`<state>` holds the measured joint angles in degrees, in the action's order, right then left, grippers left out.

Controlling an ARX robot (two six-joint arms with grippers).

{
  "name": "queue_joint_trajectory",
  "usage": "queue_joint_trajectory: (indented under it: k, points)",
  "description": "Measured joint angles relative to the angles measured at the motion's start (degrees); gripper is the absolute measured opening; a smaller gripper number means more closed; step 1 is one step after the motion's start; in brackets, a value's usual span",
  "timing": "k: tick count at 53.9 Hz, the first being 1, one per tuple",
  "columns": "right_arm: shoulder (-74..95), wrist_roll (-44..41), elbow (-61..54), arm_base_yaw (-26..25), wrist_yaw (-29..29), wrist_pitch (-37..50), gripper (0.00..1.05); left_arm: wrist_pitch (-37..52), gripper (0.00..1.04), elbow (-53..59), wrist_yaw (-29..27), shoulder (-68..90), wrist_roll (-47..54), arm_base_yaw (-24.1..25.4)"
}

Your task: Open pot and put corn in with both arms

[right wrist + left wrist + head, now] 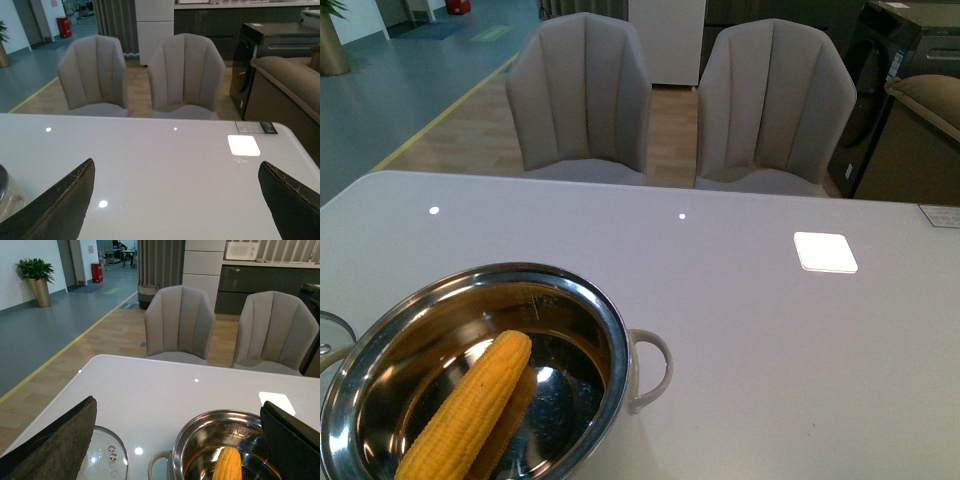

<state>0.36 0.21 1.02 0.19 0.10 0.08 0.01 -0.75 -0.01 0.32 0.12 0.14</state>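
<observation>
The pot (610,330) stands open at the table's near left, steel bowl shining, with a cream loop handle (655,365) on its right. The yellow corn (470,410) lies slanted inside the bowl. In the left wrist view the pot (200,435) and the corn's tip (227,465) show below, and the glass lid (107,460) lies flat on the table beside the pot. My left gripper (182,440) is open and empty above pot and lid. My right gripper (177,200) is open and empty over bare table, with the pot's edge (2,187) at the frame's side. Neither arm shows in the front view.
The white table (740,330) stretches away to the right and back. The lid's rim (335,330) shows at the front view's left edge. Two grey chairs (585,100) (770,105) stand behind the far edge. A dark cabinet (910,110) is at the back right.
</observation>
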Motion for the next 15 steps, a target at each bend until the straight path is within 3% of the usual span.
queue_joint_trajectory:
  k: [15]
  points:
    - [0.00,0.02,0.00,0.00,0.00,0.00,0.96,0.00,0.98,0.00,0.00,0.00,0.00,0.00]
